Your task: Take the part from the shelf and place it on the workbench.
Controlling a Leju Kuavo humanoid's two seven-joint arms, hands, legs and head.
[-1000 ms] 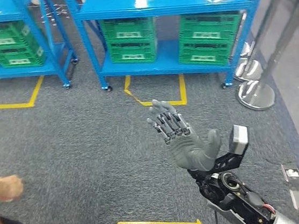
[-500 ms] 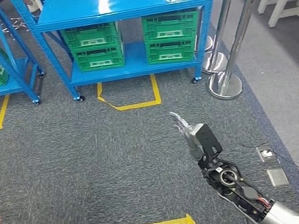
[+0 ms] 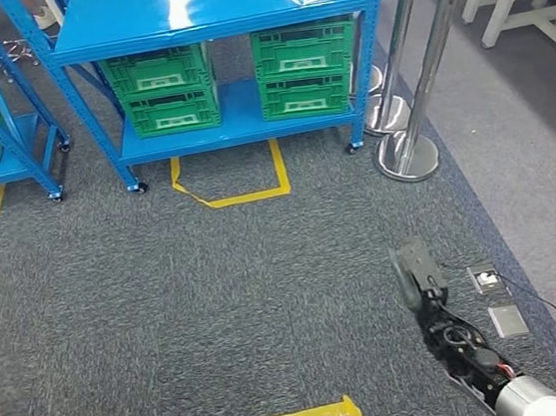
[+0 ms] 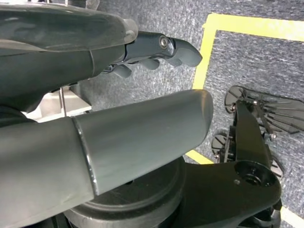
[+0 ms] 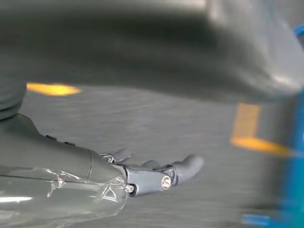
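The right hand (image 5: 107, 175) hung low over the grey carpet (image 3: 232, 294), fingers (image 5: 179, 170) extended and holding nothing; the left hand (image 4: 107, 52) likewise held nothing, fingers outstretched.

Open carpet (image 3: 218, 305) ahead; shelf (image 3: 200, 16) and, seemingly, stanchions (image 3: 407, 143) stand beyond.

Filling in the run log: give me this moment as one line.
phase: approach | right hand: open, empty | left hand: open, empty | blue metal shelf: ahead, green plastic crates on lower tier
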